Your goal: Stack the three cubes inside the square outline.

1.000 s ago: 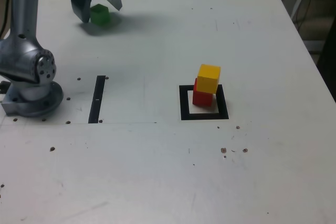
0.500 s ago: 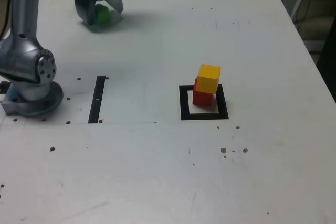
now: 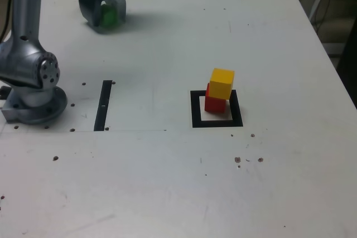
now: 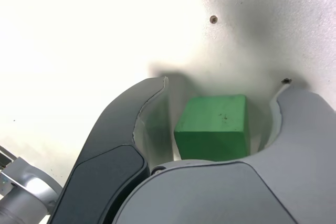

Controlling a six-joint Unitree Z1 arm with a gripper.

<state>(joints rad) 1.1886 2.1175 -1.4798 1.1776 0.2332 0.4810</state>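
Surface: white tabletop (image 3: 167, 182), scattered with small dark screw holes; its far edge and the edge at the exterior view's right are both in frame.
Pincer: dark grey two-jawed pincer (image 3: 103, 9) at the far corner on the exterior view's left, close to the far edge, jaws down on the surface.
Pincer state: jaws stand on either side of the small green cube (image 4: 212, 127); in the wrist view a thin gap shows on each side of it, so whether they press on it I cannot tell.
Green cube: sits on the surface between the jaws (image 3: 107, 16), well apart from the outline.
Stack: small yellow cube (image 3: 221, 83) rests on the small red cube (image 3: 215, 102), slightly offset; top face free.
Outline: thick black square border with a pale centre (image 3: 196, 116); the red cube stands at its far side, cream centre showing in front.
Open room: bare surface between pincer and stack.
Nearby: thin black strip (image 3: 103, 105) and the silver arm base (image 3: 33, 90) at the exterior view's left, off the diagonal line from pincer to stack.
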